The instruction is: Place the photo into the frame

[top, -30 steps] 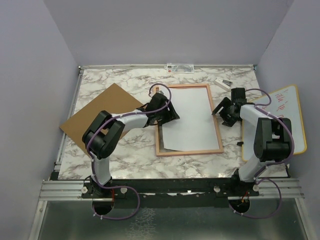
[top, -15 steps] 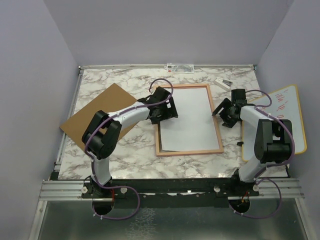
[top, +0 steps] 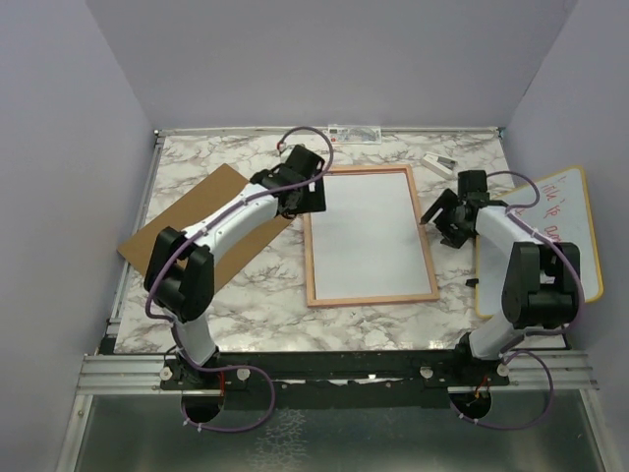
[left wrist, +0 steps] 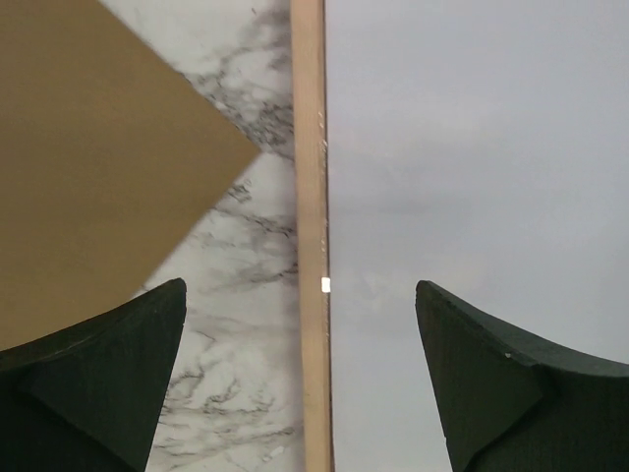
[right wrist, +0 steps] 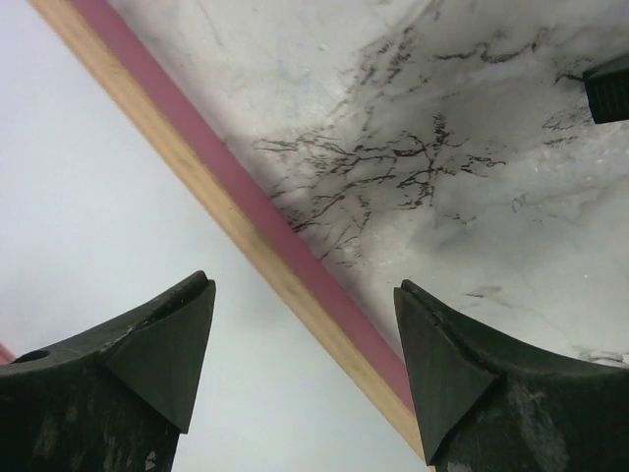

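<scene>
The frame (top: 310,265) lies flat mid-table, light wood back up. A white sheet (top: 369,236) fills it, flat and square to the rim; only its blank side shows, so I cannot see the photo's printed side. My left gripper (top: 310,197) is open and empty above the frame's far left corner. In the left wrist view its fingers (left wrist: 300,374) straddle the wood rim (left wrist: 311,197), with the sheet (left wrist: 472,147) to the right. My right gripper (top: 435,214) is open and empty at the frame's right edge, straddling the pink-sided rim (right wrist: 295,256) beside the sheet (right wrist: 98,197).
A brown backing board (top: 197,221) lies left of the frame, its corner near the rim (left wrist: 88,167). A wood-edged whiteboard with red writing (top: 560,236) lies at the right edge. A small white object (top: 439,164) sits at the back right.
The left gripper moved from the middle of the frame's left rim toward its far left corner. The white sheet, skewed before, now lies flat inside the frame. The right gripper barely moved.
</scene>
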